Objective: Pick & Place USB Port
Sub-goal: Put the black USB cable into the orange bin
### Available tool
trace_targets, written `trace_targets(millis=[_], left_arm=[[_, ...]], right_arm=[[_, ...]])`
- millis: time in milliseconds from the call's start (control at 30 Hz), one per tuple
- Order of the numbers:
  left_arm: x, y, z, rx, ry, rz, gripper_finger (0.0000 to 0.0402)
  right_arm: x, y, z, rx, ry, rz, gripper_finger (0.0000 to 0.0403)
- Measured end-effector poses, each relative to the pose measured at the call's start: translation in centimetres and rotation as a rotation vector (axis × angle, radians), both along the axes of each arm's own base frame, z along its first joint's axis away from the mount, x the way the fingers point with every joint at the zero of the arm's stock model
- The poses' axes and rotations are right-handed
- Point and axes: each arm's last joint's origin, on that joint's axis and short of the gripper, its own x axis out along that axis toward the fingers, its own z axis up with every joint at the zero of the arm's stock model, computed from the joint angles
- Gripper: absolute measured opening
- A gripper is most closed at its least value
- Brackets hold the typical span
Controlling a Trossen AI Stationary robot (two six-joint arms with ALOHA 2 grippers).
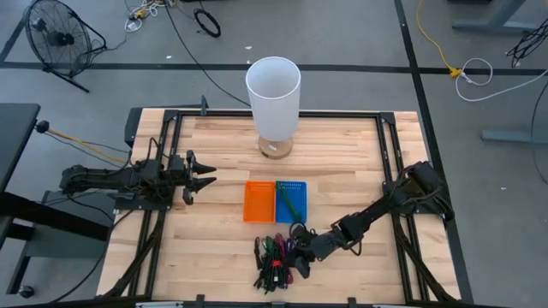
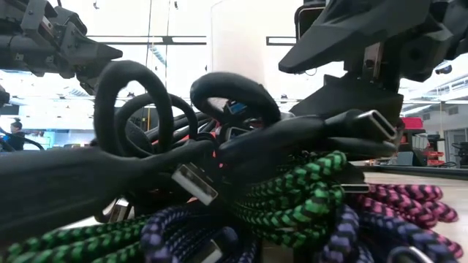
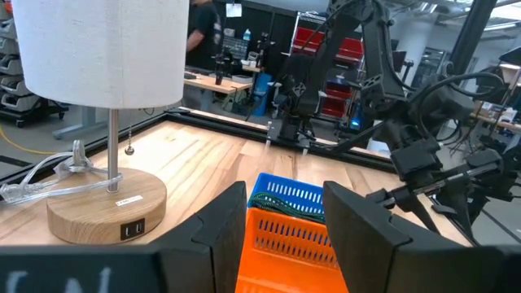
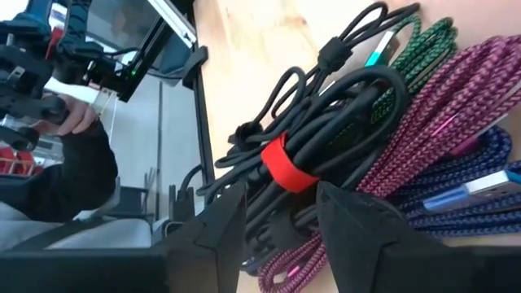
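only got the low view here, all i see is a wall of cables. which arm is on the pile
Observer: The right gripper; the high view shows it reaching into the pile of black and braided cables at the table's near edge.
Operator: jaws shut on anything
Observer: No. The right wrist view shows them open, straddling a black cable bundle tied with a red strap.
Operator: left arm
Observer: The left gripper hangs open by the table's left side, pointing across the table toward the right arm.
Operator: anything else near the pile
Observer: An orange basket and a blue basket sit side by side just behind it.

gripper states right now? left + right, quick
Left gripper: open, empty, beside the baskets.
Right gripper: open, holding nothing, over the black cable bundle.
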Motion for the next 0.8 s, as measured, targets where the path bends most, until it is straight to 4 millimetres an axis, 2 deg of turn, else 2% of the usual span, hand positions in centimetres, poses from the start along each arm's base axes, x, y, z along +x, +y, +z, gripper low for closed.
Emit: trace_targets(millis=[800], left_arm=[[0.0, 0.0, 0.0, 0.001, 0.002, 0.000, 0.0170]], right_arm=[[1.9, -3.8, 0.4, -0.007, -0.006, 0.146, 0.0144]])
